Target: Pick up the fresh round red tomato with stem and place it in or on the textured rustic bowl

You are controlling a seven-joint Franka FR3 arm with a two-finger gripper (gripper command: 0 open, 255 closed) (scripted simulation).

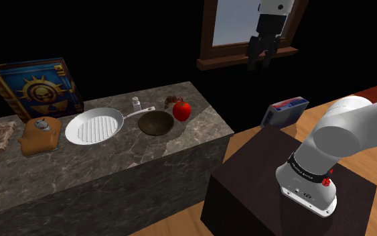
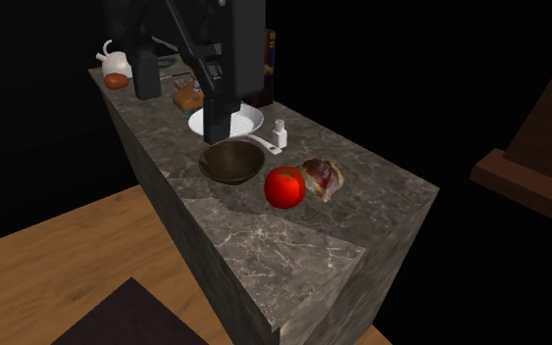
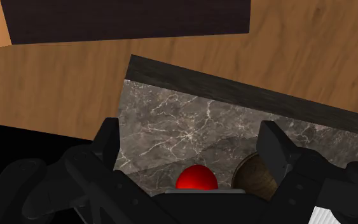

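Note:
The round red tomato (image 1: 181, 110) sits on the marble counter (image 1: 113, 161) near its right end in the shoulder view. Just beside it stands the dark brown bowl (image 1: 156, 123), upright with nothing in it. The second exterior view has the tomato (image 2: 284, 186) and the bowl (image 2: 231, 162) side by side and not touching. My gripper (image 1: 260, 64) hangs high above and off the counter's end, in front of the window. In the wrist view the gripper (image 3: 191, 143) is open, its fingers wide apart and holding nothing, with the tomato (image 3: 196, 178) and the bowl (image 3: 257, 175) far beyond them.
On the counter are a white grill pan (image 1: 93, 127), a small shaker (image 1: 136, 102), a brown board (image 1: 41, 136) and a blue book (image 1: 36, 87). A brownish lump (image 2: 323, 178) lies against the tomato's far side. A window sill (image 1: 247, 59) juts out behind the gripper.

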